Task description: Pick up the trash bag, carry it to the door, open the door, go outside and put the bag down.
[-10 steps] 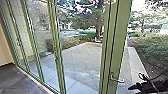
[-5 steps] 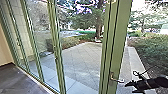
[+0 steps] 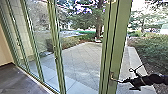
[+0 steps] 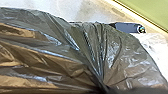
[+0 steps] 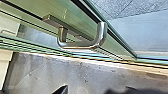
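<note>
the shiny dark trash bag [image 4: 125, 57] is bunched in creases, and the green-framed door [image 3: 120, 37] has a bent metal handle [image 5: 77, 45].

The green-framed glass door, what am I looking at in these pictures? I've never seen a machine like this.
This is a wheeled robot with two arms. The head view looks forward from high up: the green-framed glass door, a grey paved yard beyond it, and the robot's black right hand, open, close to the silvery metal door handle. The right wrist view shows that handle from nearer; I can't tell whether the hand touches it. The left wrist view looks onto a dark, shiny plastic trash bag, bunched into folds. The left arm seems to be carrying it, though the grip itself is hidden.
</note>
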`<state>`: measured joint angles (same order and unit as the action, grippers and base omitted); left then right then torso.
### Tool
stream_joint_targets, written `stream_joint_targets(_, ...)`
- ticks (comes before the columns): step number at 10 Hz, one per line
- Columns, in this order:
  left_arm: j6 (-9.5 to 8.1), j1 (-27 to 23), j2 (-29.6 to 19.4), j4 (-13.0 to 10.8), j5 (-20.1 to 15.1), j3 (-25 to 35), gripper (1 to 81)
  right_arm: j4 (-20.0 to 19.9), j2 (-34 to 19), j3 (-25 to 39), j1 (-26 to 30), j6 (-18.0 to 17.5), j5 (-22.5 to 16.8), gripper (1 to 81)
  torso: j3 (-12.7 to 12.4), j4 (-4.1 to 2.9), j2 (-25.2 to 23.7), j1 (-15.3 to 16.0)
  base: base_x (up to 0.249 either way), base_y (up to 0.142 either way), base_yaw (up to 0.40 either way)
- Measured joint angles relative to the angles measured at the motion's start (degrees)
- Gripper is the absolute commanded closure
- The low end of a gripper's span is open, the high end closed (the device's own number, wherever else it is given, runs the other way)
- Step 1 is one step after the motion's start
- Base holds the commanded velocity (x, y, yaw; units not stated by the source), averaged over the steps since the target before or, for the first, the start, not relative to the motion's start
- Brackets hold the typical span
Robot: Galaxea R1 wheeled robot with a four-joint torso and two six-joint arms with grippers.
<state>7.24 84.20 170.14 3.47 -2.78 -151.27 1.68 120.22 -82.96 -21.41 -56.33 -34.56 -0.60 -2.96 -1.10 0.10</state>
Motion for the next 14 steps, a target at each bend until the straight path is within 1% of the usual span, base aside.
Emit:
stream_joint_targets(2, -0.02, 0.0, 0.0, 0.1, 0.0, 0.0, 81.1, -0.2, 2.0, -3.3, 1.0, -1.5, 0.1, 1.0, 0.0, 0.0, 0.0, 0.0, 0.0, 0.0, 0.0)
stream_joint_targets(6, -0.02, 0.0, 0.0, 0.6, -0.1, 0.0, 81.1, -0.5, 7.3, -10.0, 1.1, -4.1, 0.1, 1.0, 0.0, 0.0, 0.0, 0.0, 0.0, 0.0, 0.0)
stream_joint_targets(8, -0.02, 0.0, 0.0, 0.6, -0.1, 0.0, 81.1, -0.6, 9.4, -13.5, 1.0, -6.2, -0.6, 1.0, 0.0, 0.0, 0.0, 0.0, 0.0, 0.0, 0.0)
stream_joint_targets(10, -0.02, 0.0, 0.0, 0.8, -0.1, 0.0, 81.1, -0.6, 10.6, -16.3, 0.7, -9.4, -1.0, 1.0, 0.0, 0.0, 0.0, 0.0, 0.0, 0.0, 0.0)
stream_joint_targets(11, -0.02, 0.0, 0.0, 0.8, -0.1, 0.0, 81.1, -0.7, 10.8, -17.2, 0.3, -10.5, -1.1, 1.0, 0.0, 0.0, 0.0, 0.0, 0.0, 0.0, 0.0)
stream_joint_targets(14, -0.02, 0.0, 0.0, 0.8, -0.1, -0.1, 81.1, -0.8, 12.5, -20.2, -0.1, -11.2, -1.2, 1.0, 0.0, 0.0, 0.1, 0.0, 0.0, 0.0, 0.0)
